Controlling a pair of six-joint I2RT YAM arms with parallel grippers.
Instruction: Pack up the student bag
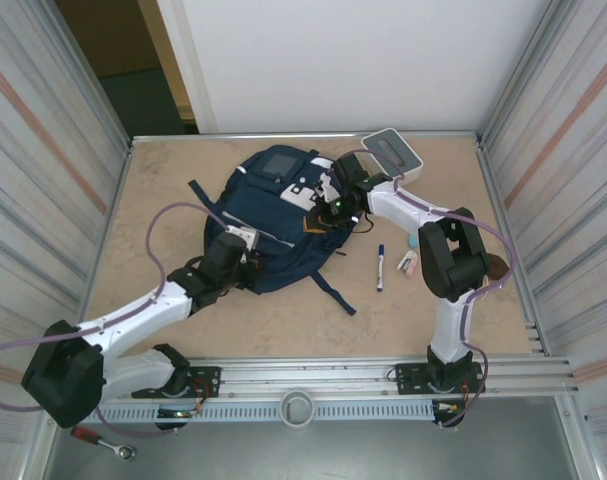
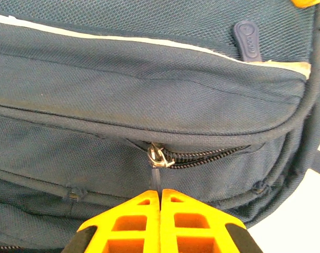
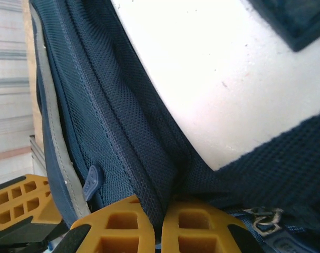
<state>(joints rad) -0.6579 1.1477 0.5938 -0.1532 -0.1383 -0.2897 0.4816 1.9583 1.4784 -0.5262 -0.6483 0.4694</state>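
The student bag (image 1: 273,215), a navy-blue backpack with white patches, lies flat in the middle of the table. My left gripper (image 1: 245,243) is at its near-left side. In the left wrist view its orange fingers (image 2: 160,192) are shut on the thin pull tab (image 2: 157,178) hanging from the metal zipper slider (image 2: 160,156). To the right of the slider the zipper gapes slightly. My right gripper (image 1: 333,205) is at the bag's right edge, shut on a fold of navy mesh fabric (image 3: 149,174) that runs down between its fingers (image 3: 162,208).
A white box (image 1: 395,155) stands at the back right, beside the right arm. A blue-and-white marker (image 1: 380,267) and a small pale eraser-like piece (image 1: 408,263) lie on the table to the right of the bag. Striped curtains enclose both sides.
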